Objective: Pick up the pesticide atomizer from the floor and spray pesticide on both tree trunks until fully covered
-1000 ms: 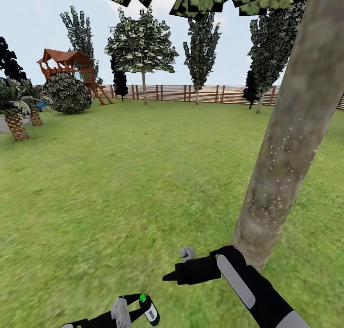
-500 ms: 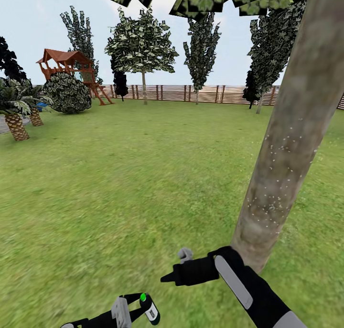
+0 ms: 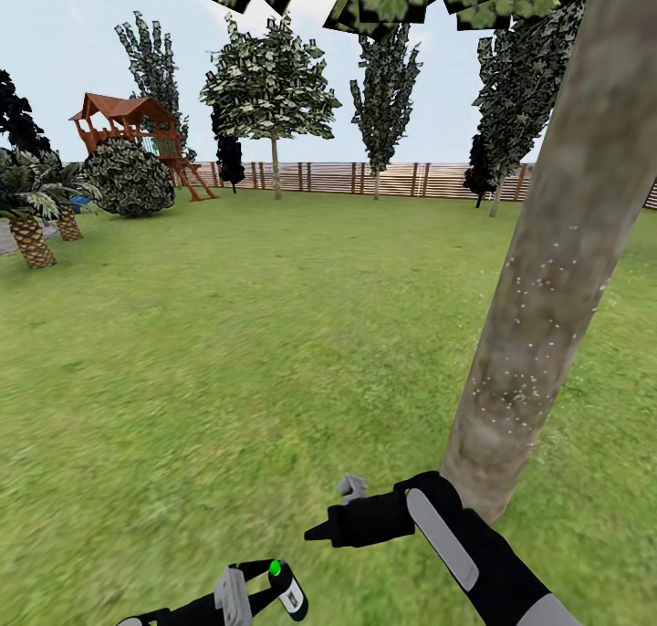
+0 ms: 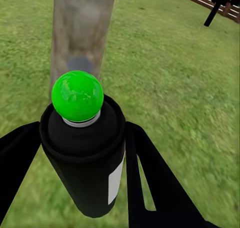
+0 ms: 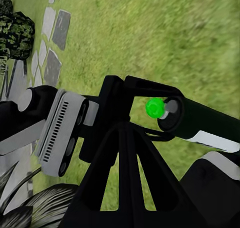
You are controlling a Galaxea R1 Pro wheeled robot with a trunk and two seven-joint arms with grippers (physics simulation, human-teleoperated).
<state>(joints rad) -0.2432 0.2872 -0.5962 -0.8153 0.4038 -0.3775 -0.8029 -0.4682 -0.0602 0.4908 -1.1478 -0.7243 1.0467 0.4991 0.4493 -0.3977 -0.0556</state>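
My left gripper [image 3: 271,588] is shut on the pesticide atomizer [image 3: 290,595], a dark can with a green knob, low at the view's bottom edge. In the left wrist view the atomizer [image 4: 85,153] sits between both fingers [image 4: 150,178], its knob towards the near tree trunk [image 4: 80,33]. That thick grey-brown trunk [image 3: 547,288] leans up the right side and carries white specks of pesticide [image 3: 525,334] on its lower half. My right gripper [image 3: 312,532] is shut on nothing, just left of the trunk's base. The right wrist view looks over the right gripper [image 5: 122,130] at the atomizer [image 5: 200,125]. A second tree [image 3: 272,88] stands far off by the fence.
Open lawn stretches ahead to a slatted brown fence [image 3: 383,179]. A red wooden playset [image 3: 137,119], a round bush [image 3: 132,179] and short palms [image 3: 32,220] stand at the left. Dark conifers [image 3: 479,174] line the fence. Grey stepping stones [image 5: 55,33] lie in the grass.
My right arm has drifted slightly left and down beside the trunk base. The left gripper and atomizer have hardly moved.
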